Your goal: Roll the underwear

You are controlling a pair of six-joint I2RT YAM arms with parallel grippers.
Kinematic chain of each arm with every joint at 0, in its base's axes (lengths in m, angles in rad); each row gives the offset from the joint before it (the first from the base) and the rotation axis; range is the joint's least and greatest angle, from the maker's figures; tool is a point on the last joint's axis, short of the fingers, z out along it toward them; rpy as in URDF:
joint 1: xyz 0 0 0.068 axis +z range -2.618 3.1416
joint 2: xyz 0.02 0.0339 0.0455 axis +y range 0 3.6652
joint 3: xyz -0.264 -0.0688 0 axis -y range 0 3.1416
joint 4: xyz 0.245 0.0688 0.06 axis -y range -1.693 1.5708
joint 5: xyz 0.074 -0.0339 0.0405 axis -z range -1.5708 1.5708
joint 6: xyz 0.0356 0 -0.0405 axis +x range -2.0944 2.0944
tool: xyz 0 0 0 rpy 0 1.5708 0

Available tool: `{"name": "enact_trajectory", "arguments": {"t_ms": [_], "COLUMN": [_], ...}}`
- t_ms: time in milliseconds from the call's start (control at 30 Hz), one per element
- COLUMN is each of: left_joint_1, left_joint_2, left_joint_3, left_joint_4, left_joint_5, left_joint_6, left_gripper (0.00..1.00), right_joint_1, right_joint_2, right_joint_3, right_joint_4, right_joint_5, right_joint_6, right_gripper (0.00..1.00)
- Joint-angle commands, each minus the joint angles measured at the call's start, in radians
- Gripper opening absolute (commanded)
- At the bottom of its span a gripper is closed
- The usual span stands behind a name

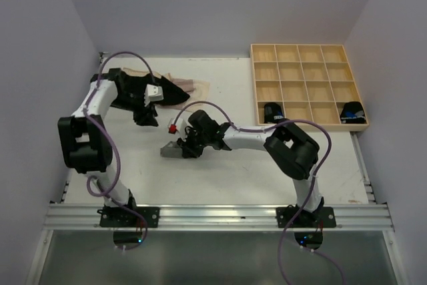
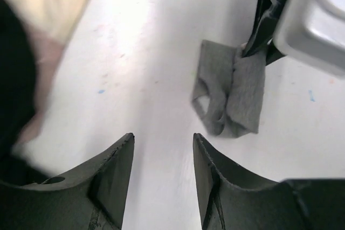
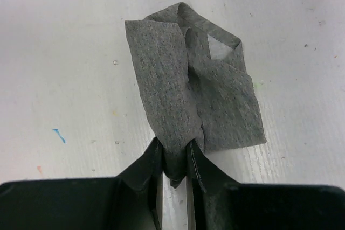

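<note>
Underwear [image 3: 161, 79], grey, edge pinched in right pincer [image 3: 173, 153]; left pincer [image 2: 163, 143] open, empty, apart.

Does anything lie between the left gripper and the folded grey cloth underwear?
Nothing visible: only bare white table separates the open left gripper from the folded grey cloth underwear. The right gripper is pinching one edge of it.

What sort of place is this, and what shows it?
Probably a robotics lab cell: a left arm and a right arm bolted to a rail at a table, plain walls closing it in, a wooden compartment tray.
</note>
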Motion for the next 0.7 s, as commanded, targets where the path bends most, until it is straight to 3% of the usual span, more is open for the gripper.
{"name": "enact_trajectory", "arguments": {"t_ms": [0, 267, 500, 667], "left_joint_1": [0.088, 0.083, -0.081, -0.197], "left_joint_2": [-0.213, -0.640, -0.841, -0.869], "left_joint_3": [-0.108, -0.623, -0.859, -0.921], "left_joint_4": [0.150, 0.407, 0.593, 0.686], "left_joint_5": [0.083, -0.047, -0.190, -0.246], "left_joint_6": [0.009, 0.111, 0.155, 0.168], "left_gripper": [0.51, 0.53, 0.56, 0.57], "right_joint_1": [-0.040, -0.088, -0.117, -0.129], "right_joint_2": [0.093, 0.235, 0.321, 0.362], "right_joint_3": [0.016, 0.121, 0.160, 0.184], "right_joint_4": [-0.144, -0.184, -0.186, -0.193], "right_joint_5": [-0.200, -0.327, -0.422, -0.452], "right_joint_6": [0.140, 0.268, 0.328, 0.343], "right_gripper": [0.00, 0.00, 0.00, 0.00]}}
